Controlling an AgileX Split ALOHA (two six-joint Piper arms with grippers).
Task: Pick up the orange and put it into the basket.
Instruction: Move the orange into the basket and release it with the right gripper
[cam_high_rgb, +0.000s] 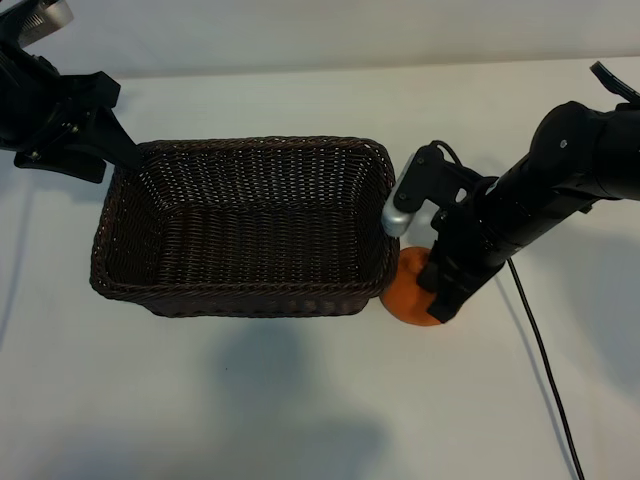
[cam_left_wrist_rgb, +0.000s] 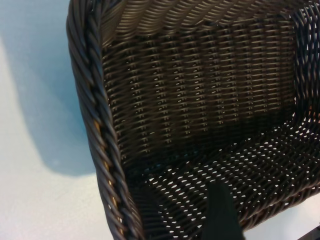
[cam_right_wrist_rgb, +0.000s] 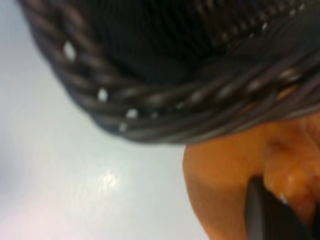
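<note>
Right gripper (cam_high_rgb: 443, 300) down on orange (cam_high_rgb: 409, 297), fingers pinching fruit, which sits on table (cam_high_rgb: 300, 400) touching basket (cam_high_rgb: 240, 290) corner. Left gripper (cam_high_rgb: 120, 150) fingers spread at far rim. Grasp apparently made; lift and drop remain.

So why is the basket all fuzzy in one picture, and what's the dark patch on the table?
In the right wrist view the basket and orange sit too close, so both blur. In the exterior view the dark patch on the table is a soft shadow. The left wrist view shows the weave sharply.
</note>
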